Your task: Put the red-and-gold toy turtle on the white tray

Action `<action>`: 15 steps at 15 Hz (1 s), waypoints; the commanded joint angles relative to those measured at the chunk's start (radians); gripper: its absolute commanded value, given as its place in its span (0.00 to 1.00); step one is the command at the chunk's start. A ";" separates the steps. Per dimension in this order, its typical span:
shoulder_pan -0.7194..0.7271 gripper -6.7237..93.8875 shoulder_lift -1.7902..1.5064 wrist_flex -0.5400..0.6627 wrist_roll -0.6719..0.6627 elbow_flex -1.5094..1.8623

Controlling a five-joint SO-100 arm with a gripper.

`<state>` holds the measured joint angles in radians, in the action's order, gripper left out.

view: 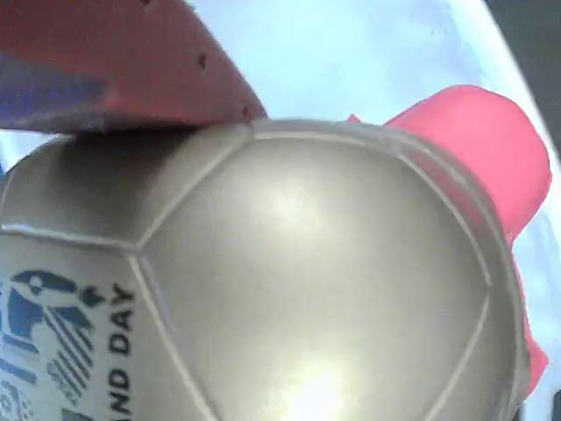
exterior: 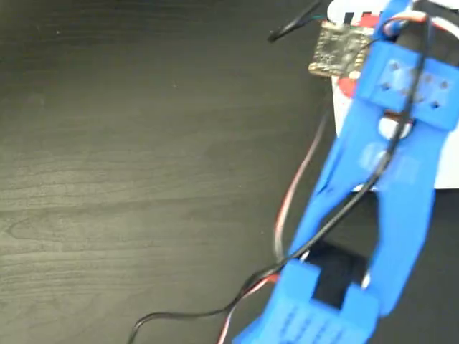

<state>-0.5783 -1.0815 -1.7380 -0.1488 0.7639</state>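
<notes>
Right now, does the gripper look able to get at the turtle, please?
Probably yes: in the wrist view the turtle fills the frame right under one finger, over the white tray; nothing shows between them.

Turtle: the red-and-gold toy turtle [view: 316,289] fills the wrist view; shiny gold domed shell with seams and a dark printed mark, coral-red part at upper right.
Tray: the white tray [view: 351,53] shows behind the turtle.

We're looking straight down on the dark worktop [exterior: 143,179] from above the blue arm [exterior: 387,193]; our wrist camera sits right against the turtle's gold shell [view: 289,289], white tray [view: 351,53] behind.
</notes>
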 commanded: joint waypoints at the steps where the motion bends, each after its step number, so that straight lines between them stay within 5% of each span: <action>1: -0.003 0.08 0.002 0.014 0.012 -0.109; 7: -0.067 0.16 0.055 0.069 0.034 -0.150; 12: -0.094 0.58 0.077 0.100 -0.031 -0.098; 15: -0.095 0.62 0.081 0.117 -0.051 -0.066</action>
<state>-0.6565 -0.9633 -1.6168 -0.1887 0.6980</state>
